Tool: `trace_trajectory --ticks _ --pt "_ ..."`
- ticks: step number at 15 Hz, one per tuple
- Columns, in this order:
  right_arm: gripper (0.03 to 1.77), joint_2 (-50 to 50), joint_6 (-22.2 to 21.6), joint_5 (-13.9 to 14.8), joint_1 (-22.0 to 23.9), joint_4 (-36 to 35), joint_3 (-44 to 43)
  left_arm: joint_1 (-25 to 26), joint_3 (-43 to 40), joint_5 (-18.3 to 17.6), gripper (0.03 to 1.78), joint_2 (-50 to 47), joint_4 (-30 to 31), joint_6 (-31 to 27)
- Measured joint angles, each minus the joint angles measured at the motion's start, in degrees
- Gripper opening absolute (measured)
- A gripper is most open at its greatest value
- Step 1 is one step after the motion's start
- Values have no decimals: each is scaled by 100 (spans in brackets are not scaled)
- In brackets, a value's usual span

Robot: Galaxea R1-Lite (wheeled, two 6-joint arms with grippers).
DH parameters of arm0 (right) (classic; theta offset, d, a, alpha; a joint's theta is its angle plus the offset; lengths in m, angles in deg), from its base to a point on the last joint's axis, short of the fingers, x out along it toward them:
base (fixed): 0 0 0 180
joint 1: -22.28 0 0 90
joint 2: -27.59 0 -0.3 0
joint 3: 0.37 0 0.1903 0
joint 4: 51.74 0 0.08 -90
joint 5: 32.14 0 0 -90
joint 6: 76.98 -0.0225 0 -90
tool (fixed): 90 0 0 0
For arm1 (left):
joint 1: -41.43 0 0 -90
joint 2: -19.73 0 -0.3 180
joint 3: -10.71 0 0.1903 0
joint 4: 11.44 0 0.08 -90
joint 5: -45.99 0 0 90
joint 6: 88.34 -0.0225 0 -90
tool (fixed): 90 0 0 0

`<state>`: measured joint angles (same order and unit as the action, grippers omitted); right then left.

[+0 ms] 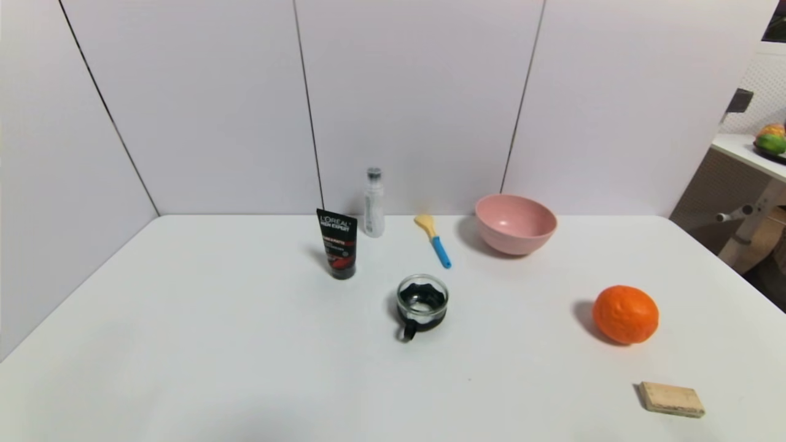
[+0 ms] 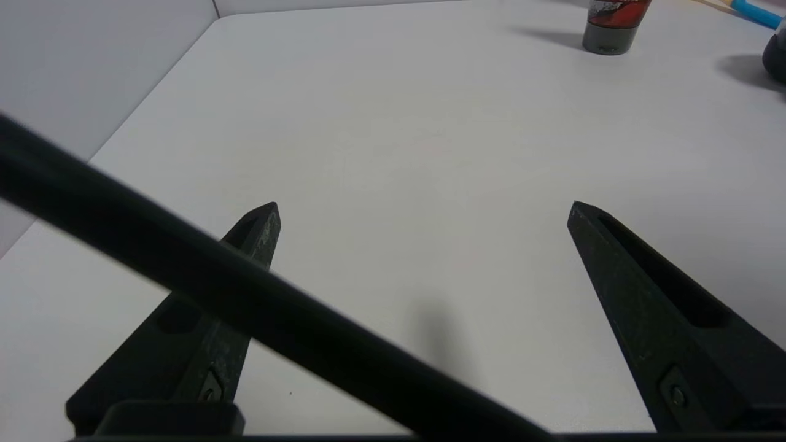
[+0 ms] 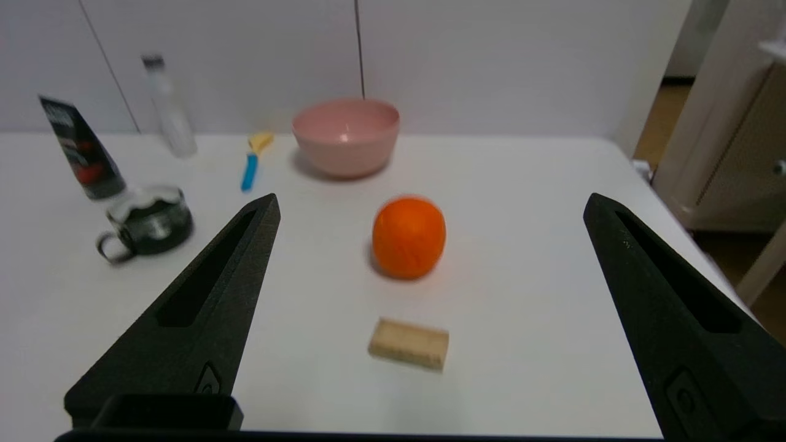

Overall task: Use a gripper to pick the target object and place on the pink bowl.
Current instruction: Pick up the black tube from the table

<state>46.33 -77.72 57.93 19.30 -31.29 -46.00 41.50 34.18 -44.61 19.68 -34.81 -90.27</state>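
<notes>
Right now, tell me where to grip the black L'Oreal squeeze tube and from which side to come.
Grip the black squeeze tube around its middle, coming level from the front. It stands upright on its black cap, flat crimped end up, so the body gives the fullest hold. The clear slim bottle stands close behind; stop short of it.

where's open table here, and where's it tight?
Free: the whole near-left of the table, in front of the black tube; also the strip between the glass cup and the orange. Crowded: the back row, with tube, clear bottle, brush and pink bowl.
</notes>
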Motion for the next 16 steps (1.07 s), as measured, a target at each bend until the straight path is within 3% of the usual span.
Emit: trace_trajectory --ticks 5,11,14,16 --pt "171 2415 17 28 -664 -144 -3053 0 0 0 169 0 0 0" --pt "171 5364 -18 -80 -2018 -74 -5997 0 0 -2 169 0 0 2" --pt "171 6754 1 -652 -2481 282 -7496 0 0 -2 169 0 0 2" --pt "171 7553 107 -1523 -2728 495 -8149 0 0 -2 169 0 0 2"
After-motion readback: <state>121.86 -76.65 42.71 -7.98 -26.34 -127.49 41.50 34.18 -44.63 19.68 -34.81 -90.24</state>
